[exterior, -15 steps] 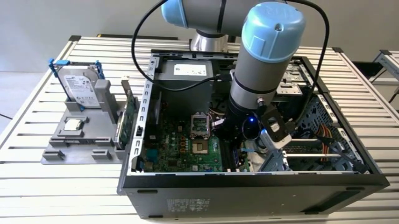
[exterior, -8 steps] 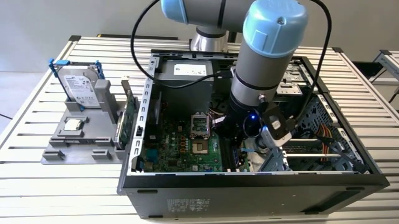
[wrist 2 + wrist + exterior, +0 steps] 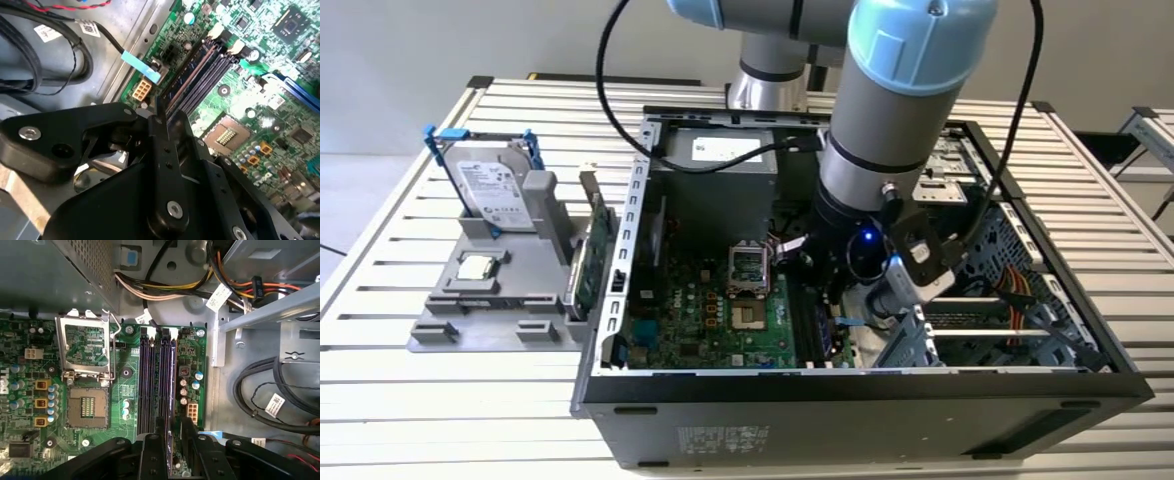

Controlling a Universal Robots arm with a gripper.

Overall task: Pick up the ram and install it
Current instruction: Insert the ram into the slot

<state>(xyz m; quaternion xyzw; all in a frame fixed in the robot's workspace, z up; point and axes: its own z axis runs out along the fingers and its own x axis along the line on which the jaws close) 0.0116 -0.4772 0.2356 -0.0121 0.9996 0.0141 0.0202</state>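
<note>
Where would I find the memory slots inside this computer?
Look into the open computer case at the green motherboard. Right beside the square processor socket lies a bank of long, narrow slots. Unlike the blue connectors elsewhere on the board, these are dark, packed tightly side by side, and have white latches at one end.

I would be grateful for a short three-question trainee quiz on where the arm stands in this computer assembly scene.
1. True or false: the pincer reaches down inside the open computer case.
2. In the first wrist view, which part of the board is nearest the pincer? A) a fan B) the memory slots C) a battery
3. Is the metal frame of the processor socket flipped open or closed?

Key: 1 true; 2 B; 3 open.
</note>
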